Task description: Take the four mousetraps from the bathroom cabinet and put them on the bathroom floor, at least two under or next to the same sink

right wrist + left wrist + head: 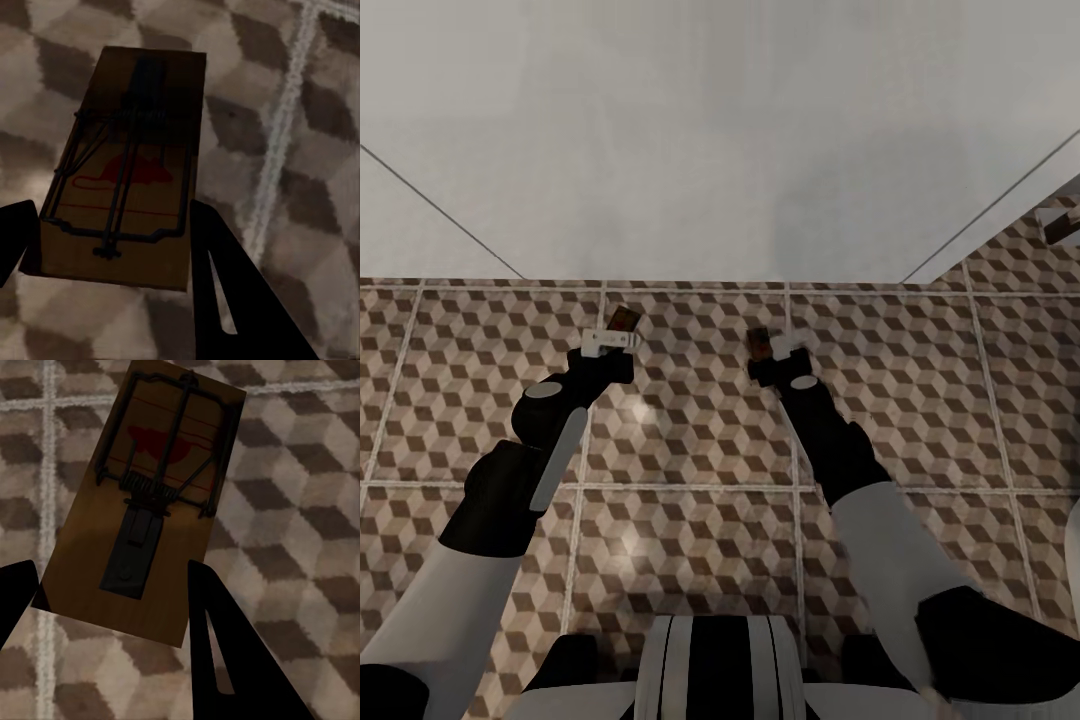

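Both arms reach out over the cube-patterned bathroom floor. My left gripper is shut on a tan mousetrap. In the left wrist view that mousetrap sits between the black fingers, with its wire bar and red spot facing the camera and the tiles behind it. My right gripper is shut on a second mousetrap. The right wrist view has this trap held flat between the fingers, above the floor.
A plain white wall rises just beyond the grippers and meets the tiles along a straight line. A small dark and white object sits at the far right by the wall. Open tiled floor lies to both sides and toward my base.
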### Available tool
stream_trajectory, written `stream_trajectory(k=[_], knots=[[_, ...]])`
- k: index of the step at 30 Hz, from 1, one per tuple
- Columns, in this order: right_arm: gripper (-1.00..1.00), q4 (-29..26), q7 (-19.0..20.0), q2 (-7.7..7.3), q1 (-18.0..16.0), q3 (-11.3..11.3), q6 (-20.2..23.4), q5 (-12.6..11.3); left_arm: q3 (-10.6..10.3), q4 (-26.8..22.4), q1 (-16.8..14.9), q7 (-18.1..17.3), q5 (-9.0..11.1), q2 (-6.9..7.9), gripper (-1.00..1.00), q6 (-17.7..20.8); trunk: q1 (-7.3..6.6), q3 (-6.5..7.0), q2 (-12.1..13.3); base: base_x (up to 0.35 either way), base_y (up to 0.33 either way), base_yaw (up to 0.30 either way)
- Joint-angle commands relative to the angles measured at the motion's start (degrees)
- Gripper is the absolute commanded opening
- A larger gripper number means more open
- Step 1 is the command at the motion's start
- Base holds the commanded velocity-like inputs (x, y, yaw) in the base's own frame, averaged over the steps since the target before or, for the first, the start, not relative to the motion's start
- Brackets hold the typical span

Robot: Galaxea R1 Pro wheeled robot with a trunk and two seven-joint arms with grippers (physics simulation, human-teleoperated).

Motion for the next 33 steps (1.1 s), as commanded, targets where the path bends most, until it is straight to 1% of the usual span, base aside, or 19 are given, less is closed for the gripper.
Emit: stream_trajectory(k=[1, 5, 8, 9, 10, 12, 16, 17, 21, 23, 27, 33], knots=[[-1.0, 0.0, -0.1, 0.0, -0.6, 0.1, 0.4, 0.0, -0.1, -0.1, 0.0, 0.5, 0.6, 0.06, -1.0, 0.2, 0.0, -0.03, 0.0, 0.0, 0.0, 0.0], [-1.0, 1.2, -0.1, 0.0, -2.2, 0.1, 0.5, 0.0, -0.1, -0.1, 0.0, 0.5, 0.6, 0.06, -1.0, 0.2, 0.0, -0.03, 0.0, 0.0, 0.0, 0.0], [-1.0, 4.9, -0.1, 0.0, -4.5, 0.1, 0.4, 0.0, -0.1, 0.5, 0.0, 0.6, 0.6, 0.01, -1.0, 0.2, 0.0, -0.03, 0.0, 0.0, 0.0, 0.0], [-1.0, 7.3, -0.1, 0.0, -6.0, 0.1, 0.3, 0.0, 0.1, 2.4, 0.0, 0.6, 0.6, -0.13, -1.0, 0.2, 0.0, -0.03, 0.0, 0.0, 0.0, 0.0], [-1.0, 7.8, -0.1, 0.0, -6.3, 0.1, 0.2, 0.0, 0.1, 3.2, 0.0, 0.6, 0.6, -0.18, -1.0, 0.2, 0.0, -0.03, 0.0, 0.0, 0.0, 0.0], [-1.0, 8.9, -0.1, 0.0, -7.0, 0.1, 0.2, 0.0, 0.3, 6.5, 0.0, 0.5, 0.6, -0.39, -1.0, 0.1, 0.0, -0.03, 0.0, 0.0, 0.0, 0.0], [-1.0, 10.3, -0.1, 0.0, -7.5, 0.1, 0.1, 0.0, 0.5, 12.6, 0.0, 0.5, 0.6, -1.27, -1.0, -0.1, 0.0, -0.03, 0.0, 0.0, 0.0, 0.0], [-1.0, 10.6, -0.1, 0.0, -7.5, 0.1, 0.1, 0.0, 0.5, 13.4, 0.0, 0.5, 0.6, -1.39, -1.0, -0.2, 0.0, -0.03, 0.0, 0.0, 0.0, 0.0], [-1.0, 11.6, -0.1, 0.0, -7.6, 0.1, 0.0, 0.0, 0.6, 20.3, -0.4, 0.6, 0.5, -1.89, -1.0, -0.4, 0.0, -0.03, 0.0, 0.0, 0.0, 0.0], [-1.0, 11.7, -0.1, 0.0, -7.7, 0.1, 0.0, 0.0, 0.7, 21.9, -0.6, 0.6, 0.5, -2.04, -1.0, -1.1, 0.0, -0.03, 0.0, 0.0, 0.0, 0.0], [-1.0, 12.1, -0.1, 0.0, -7.7, 0.1, 0.0, 0.0, 0.7, 23.3, -0.8, 0.6, 0.5, -2.32, -1.0, -2.5, 0.0, -0.03, 0.0, 0.0, 0.0, 0.0], [-1.0, 13.9, -0.1, 0.0, -7.7, 0.1, -0.1, 0.0, 0.7, 23.6, -2.0, 0.7, 0.5, -2.39, -1.0, -2.8, 0.0, -0.03, 0.0, 0.0, 0.0, 0.0]])
